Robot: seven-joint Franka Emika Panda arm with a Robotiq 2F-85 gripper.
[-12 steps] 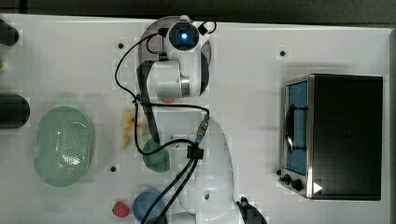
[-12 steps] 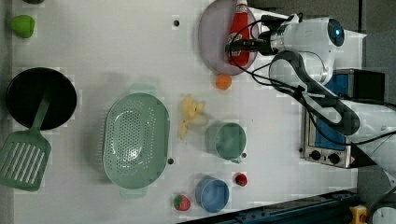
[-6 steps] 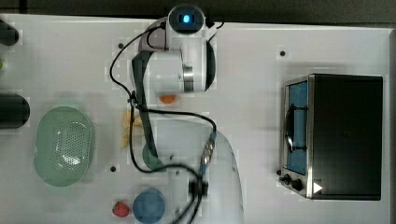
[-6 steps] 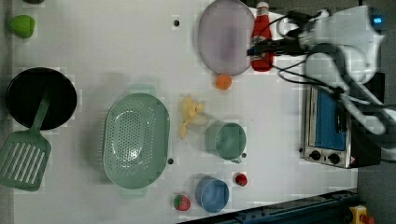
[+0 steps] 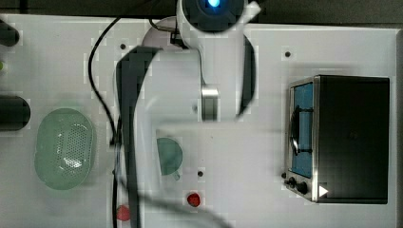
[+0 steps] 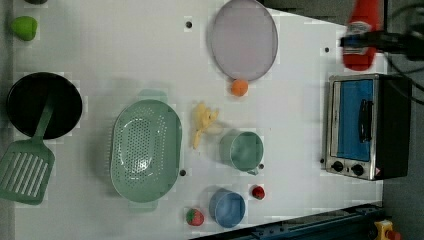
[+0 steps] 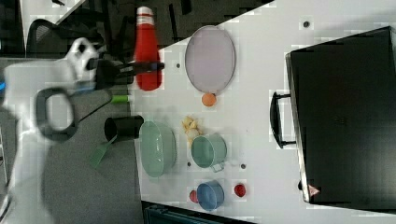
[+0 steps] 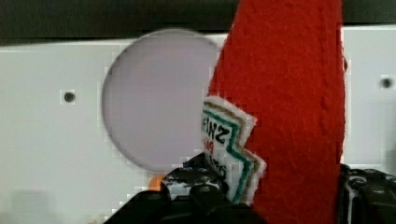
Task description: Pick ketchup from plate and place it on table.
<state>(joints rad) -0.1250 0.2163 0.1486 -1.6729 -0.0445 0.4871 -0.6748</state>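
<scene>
The ketchup point(image 6: 359, 57), a red bottle with a white cap, hangs in the air with my gripper point(image 6: 365, 41) shut across its middle. In the left view it appears to the right of the plate point(image 6: 243, 40), above the oven. In the right view the ketchup point(image 7: 147, 39) shows left of the plate point(image 7: 210, 58), over the table's edge, with the gripper point(image 7: 149, 66) clamped on it. Up close, the wrist view has the ketchup point(image 8: 289, 116) and its label in front of the bare lilac plate point(image 8: 154, 116). The white table point(image 6: 125, 50) lies below. My arm point(image 5: 199, 71) covers the top view's middle.
A toaster oven point(image 6: 367, 127) stands at the left view's right. An orange ball point(image 6: 239, 87) touches the plate's rim. A teal cup point(image 6: 242, 150), green colander point(image 6: 145, 150), blue cup point(image 6: 227, 207), strawberry point(image 6: 195, 216), black pan point(image 6: 42, 105) and spatula point(image 6: 25, 170) are spread over the table.
The gripper has carried the ketchup up off the plate and toward the left view's right. The plate is now bare, and the arm looms larger in the top view.
</scene>
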